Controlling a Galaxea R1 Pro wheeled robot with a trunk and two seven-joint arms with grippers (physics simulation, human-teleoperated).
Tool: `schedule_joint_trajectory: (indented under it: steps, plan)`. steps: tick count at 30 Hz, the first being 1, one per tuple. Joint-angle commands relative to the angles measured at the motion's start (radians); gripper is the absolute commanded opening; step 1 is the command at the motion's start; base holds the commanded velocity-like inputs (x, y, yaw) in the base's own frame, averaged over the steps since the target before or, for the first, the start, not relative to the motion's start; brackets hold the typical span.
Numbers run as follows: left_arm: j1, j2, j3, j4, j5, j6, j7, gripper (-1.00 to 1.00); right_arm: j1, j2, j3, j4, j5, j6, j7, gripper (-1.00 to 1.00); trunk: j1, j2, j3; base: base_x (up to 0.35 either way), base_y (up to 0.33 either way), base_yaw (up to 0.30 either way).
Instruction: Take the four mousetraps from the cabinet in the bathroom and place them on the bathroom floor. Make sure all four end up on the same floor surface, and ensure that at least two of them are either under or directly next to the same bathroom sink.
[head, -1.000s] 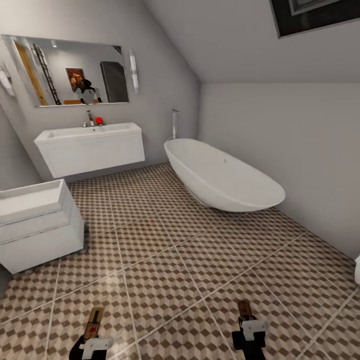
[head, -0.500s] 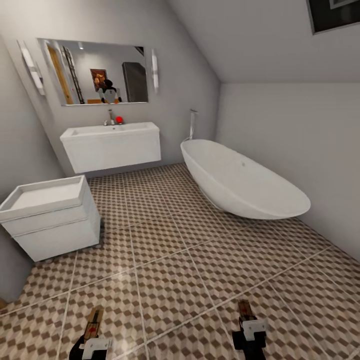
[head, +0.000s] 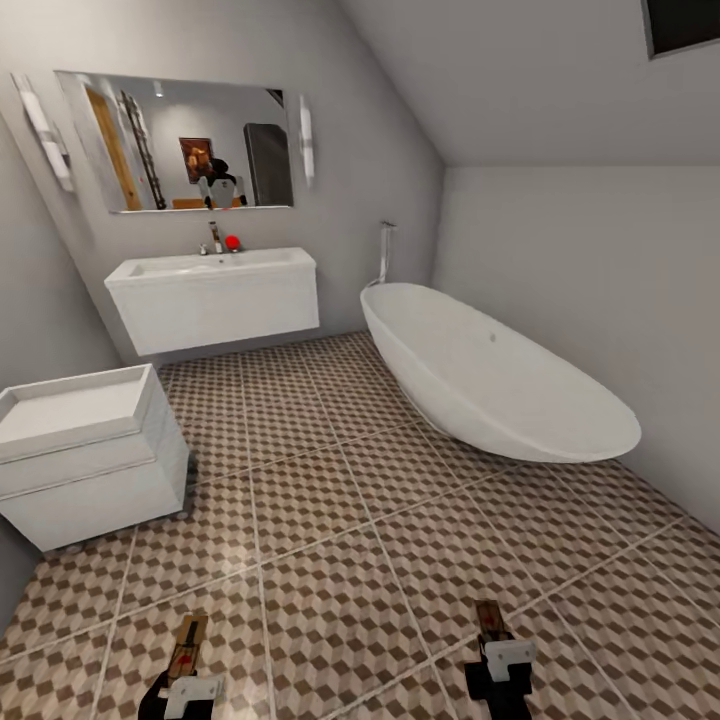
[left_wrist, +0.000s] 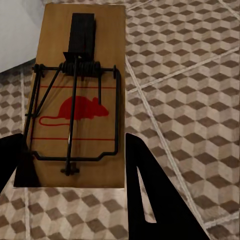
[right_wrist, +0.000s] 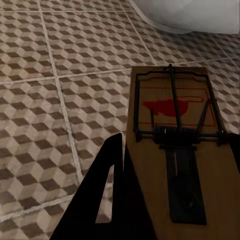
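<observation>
I hold two mousetraps above the bathroom floor (head: 340, 520). My left gripper (head: 187, 655) is shut on one mousetrap (left_wrist: 75, 95), a brown board with a dark wire spring and a red mouse mark. My right gripper (head: 493, 640) is shut on the other mousetrap (right_wrist: 177, 145). Both traps stick forward from the fingers at the bottom of the head view, the left mousetrap (head: 188, 645) and the right mousetrap (head: 489, 620). The white wall-hung sink (head: 215, 297) with a chrome tap (head: 215, 238) hangs on the far wall, well ahead of both grippers. The cabinet is in view.
A white oval bathtub (head: 490, 375) fills the right side. A small white drawer unit (head: 85, 450) stands at the left by the wall. A mirror (head: 175, 140) hangs above the sink. Open tiled floor lies between me and the sink.
The whole view has swung: first to the left, then slightly back, so sink and bathtub shifted in the picture. Both grippers keep their traps and sit at the same spots.
</observation>
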Motion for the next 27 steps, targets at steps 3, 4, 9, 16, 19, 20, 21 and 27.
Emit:
schedule_joint_trajectory:
  steps: [3, 4, 9, 16, 19, 20, 21, 27]
  plan:
    - [-0.001, -0.001, -0.009, 0.003, 0.004, -0.004, 0.002, -1.0, 0.0, 0.0, 0.009, 0.0, -0.005, -0.002, -0.005, -1.0, 0.001, 0.0, -0.001, 0.336, -0.01, 0.174]
    - [-0.001, -0.001, -0.009, 0.003, 0.004, -0.004, 0.002, -1.0, 0.0, 0.0, 0.009, 0.0, -0.005, -0.002, -0.005, -1.0, 0.001, 0.0, -0.001, 0.336, -0.003, 0.229]
    - [-0.001, -0.001, -0.009, 0.003, 0.004, -0.004, 0.002, -1.0, -0.001, 0.0, 0.009, 0.0, -0.005, -0.002, -0.006, -1.0, 0.001, 0.0, -0.001, 0.336, -0.001, 0.245]
    - [-0.001, -0.001, -0.009, 0.003, 0.004, -0.004, 0.002, -1.0, -0.001, -0.001, 0.009, 0.0, -0.005, -0.002, -0.005, -1.0, 0.001, 0.0, -0.001, 0.336, 0.0, 0.167]
    - [-0.001, -0.001, -0.009, 0.003, 0.004, -0.004, 0.002, -1.0, -0.001, -0.002, 0.009, 0.0, -0.005, -0.002, -0.005, -1.0, 0.001, 0.0, -0.001, 0.336, 0.0, 0.015]
    - [-0.001, -0.001, -0.009, 0.003, 0.004, -0.004, 0.002, -1.0, -0.001, -0.002, 0.009, 0.0, -0.005, -0.002, -0.005, -1.0, 0.001, 0.0, -0.001, 0.336, 0.0, 0.006]
    - [-0.001, -0.001, -0.009, 0.003, 0.004, -0.004, 0.002, -1.0, -0.001, -0.002, 0.009, 0.0, -0.005, -0.002, -0.005, -1.0, 0.001, 0.0, -0.001, 0.336, 0.0, 0.004]
    - [-0.001, -0.001, -0.009, 0.003, 0.004, -0.004, 0.002, -1.0, -0.001, -0.001, 0.009, 0.0, -0.005, -0.002, -0.005, -1.0, 0.001, 0.0, -0.001, 0.336, 0.0, 0.121]
